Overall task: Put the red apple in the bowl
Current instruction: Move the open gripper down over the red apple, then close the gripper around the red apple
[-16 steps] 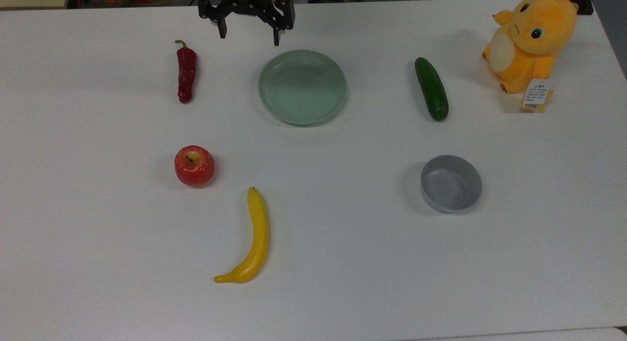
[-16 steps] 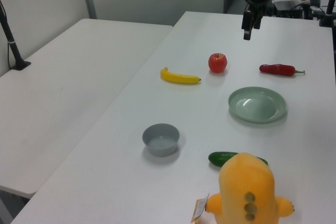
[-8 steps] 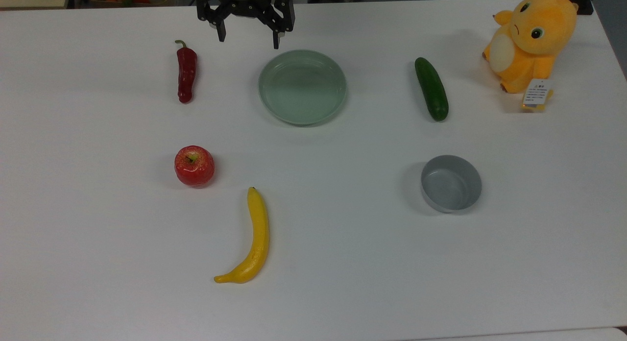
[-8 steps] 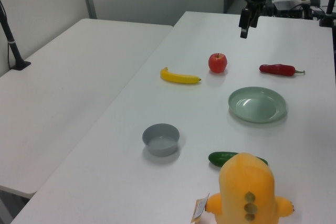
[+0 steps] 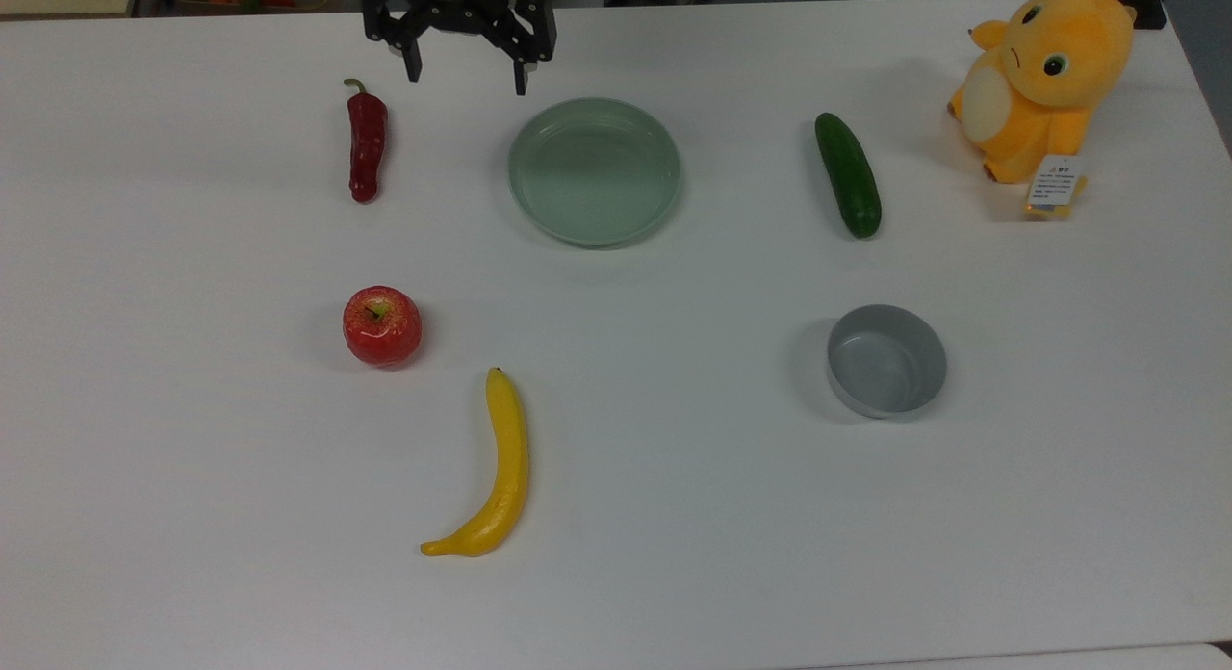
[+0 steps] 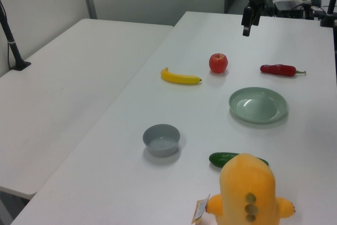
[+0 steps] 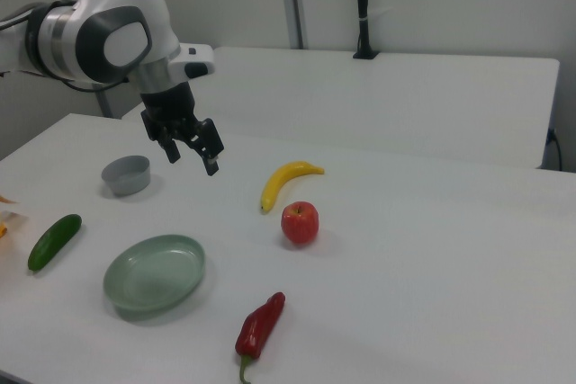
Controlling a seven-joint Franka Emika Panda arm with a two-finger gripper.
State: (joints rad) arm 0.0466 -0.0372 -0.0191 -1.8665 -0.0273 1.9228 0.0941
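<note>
Top view, left to right: chili pepper (image 5: 367,152), red apple (image 5: 382,325) on the table (image 5: 674,516) just left of the banana (image 5: 494,473), well apart from the bowl (image 5: 886,360). Gripper (image 5: 465,78) above the far edge, fingers spread wide, holding nothing. Plate (image 5: 594,169), cucumber (image 5: 848,173), plush toy (image 5: 1044,78); its tag (image 5: 1053,181) text is unreadable.

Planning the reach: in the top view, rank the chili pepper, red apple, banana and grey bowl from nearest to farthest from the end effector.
From the end effector:
1. Chili pepper, just toward the top view's left.
2. Red apple, lower left.
3. Banana, below.
4. Bowl, lower right.
</note>
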